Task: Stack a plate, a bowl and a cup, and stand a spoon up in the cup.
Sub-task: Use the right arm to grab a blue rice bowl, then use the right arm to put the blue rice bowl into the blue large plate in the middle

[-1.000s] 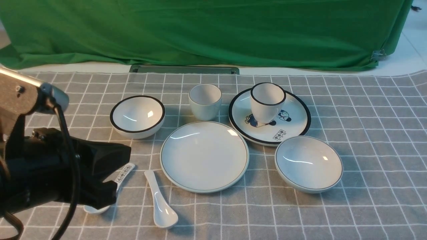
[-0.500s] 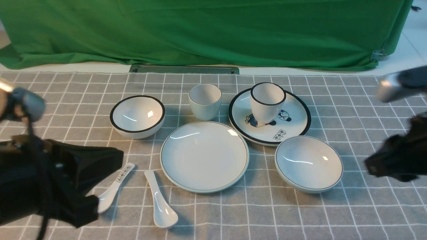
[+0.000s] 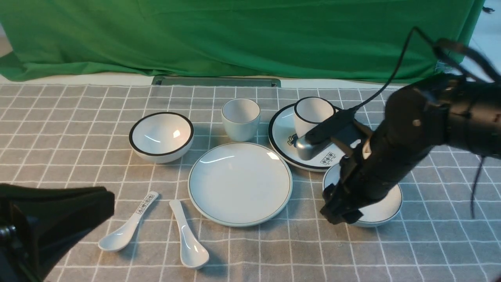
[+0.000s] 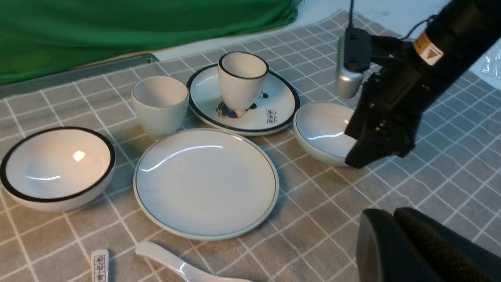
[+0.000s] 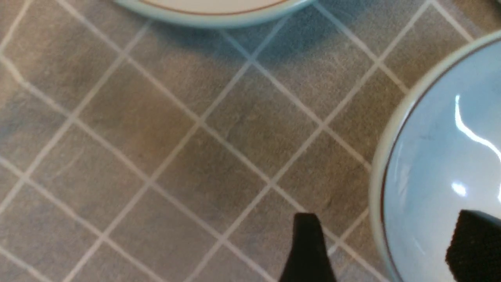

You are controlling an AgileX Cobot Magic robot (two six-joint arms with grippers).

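The plain white plate [image 3: 240, 184] lies mid-table, also in the left wrist view [image 4: 205, 182]. The shallow thin-rimmed bowl [image 3: 381, 207] sits to its right. The plain cup [image 3: 240, 117] stands behind the plate. The unmarked spoon [image 3: 188, 239] lies in front of the plate, to its left. My right gripper [image 3: 340, 213] is open astride the bowl's near-left rim: in the right wrist view [image 5: 387, 243] one finger is over the cloth and the other over the bowl's inside [image 5: 438, 156]. My left gripper [image 3: 109, 199] is shut and empty at the lower left, seen in its wrist view [image 4: 391, 213].
A black-rimmed bowl [image 3: 161, 136] sits at the back left. A cartoon plate [image 3: 282, 137] holds a black-rimmed cup [image 3: 311, 115], just behind my right arm. A spoon with printed marks [image 3: 131, 223] lies beside the plain one. Green cloth [image 3: 235, 35] hangs behind.
My left arm has drawn back and down to the lower left corner, uncovering the marked spoon. My right arm has come in from the right and down onto the bowl's rim.
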